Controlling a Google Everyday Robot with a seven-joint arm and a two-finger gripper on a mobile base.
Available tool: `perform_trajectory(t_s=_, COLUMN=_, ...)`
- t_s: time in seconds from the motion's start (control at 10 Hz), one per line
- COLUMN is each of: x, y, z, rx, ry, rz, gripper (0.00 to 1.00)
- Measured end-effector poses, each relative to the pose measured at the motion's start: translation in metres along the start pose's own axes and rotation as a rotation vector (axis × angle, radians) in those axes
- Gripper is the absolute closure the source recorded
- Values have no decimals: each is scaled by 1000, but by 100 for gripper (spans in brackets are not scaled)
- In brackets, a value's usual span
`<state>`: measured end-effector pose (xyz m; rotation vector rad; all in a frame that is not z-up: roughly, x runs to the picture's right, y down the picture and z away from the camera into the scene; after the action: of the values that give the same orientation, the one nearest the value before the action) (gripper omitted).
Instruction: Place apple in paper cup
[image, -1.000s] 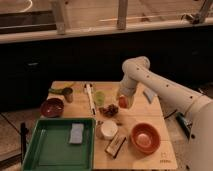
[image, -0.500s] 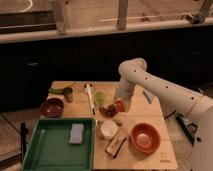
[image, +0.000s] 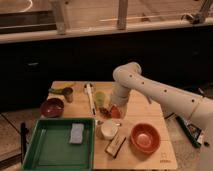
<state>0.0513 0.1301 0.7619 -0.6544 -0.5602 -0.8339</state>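
A light wooden table (image: 159, 117) stands in front of a dark counter, with a white robot arm (image: 165, 94) reaching in from the right, bending at its elbow and pointing down over the middle of the tabletop. At the arm's lower end the gripper (image: 116, 106) has its fingers drawn in narrow around the apple (image: 115, 112), a small orange-red fruit held at its tip. The apple is well clear of the wood. Just to the left of the apple lies a cluster of dark red grapes (image: 104, 111). The paper cup (image: 108, 130), short and white with a pale inside, stands upright nearer to the front edge, a little below the apple and apart from it. To the right of the paper cup sits a large orange-red bowl (image: 145, 138), and a tan bar (image: 115, 146) lies in front between them. A green tray (image: 35, 150) fills the front left corner, with a grey-blue sponge (image: 76, 133) lying in it. Behind the tray is a dark red bowl (image: 52, 107), then a small dark metallic cup (image: 68, 93). A long pale utensil (image: 90, 97) and a translucent yellow-green cup (image: 100, 97) stand just behind the grapes.
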Motion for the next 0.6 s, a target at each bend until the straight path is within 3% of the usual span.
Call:
perform_trajectory(t_s=0.3, x=-9, y=0, z=2, rx=-11, ry=-18, rz=-25, gripper=95)
perform_trajectory(t_s=0.6, x=-39, y=-14, z=9, rx=-22, ry=-36, rz=-66, gripper=95)
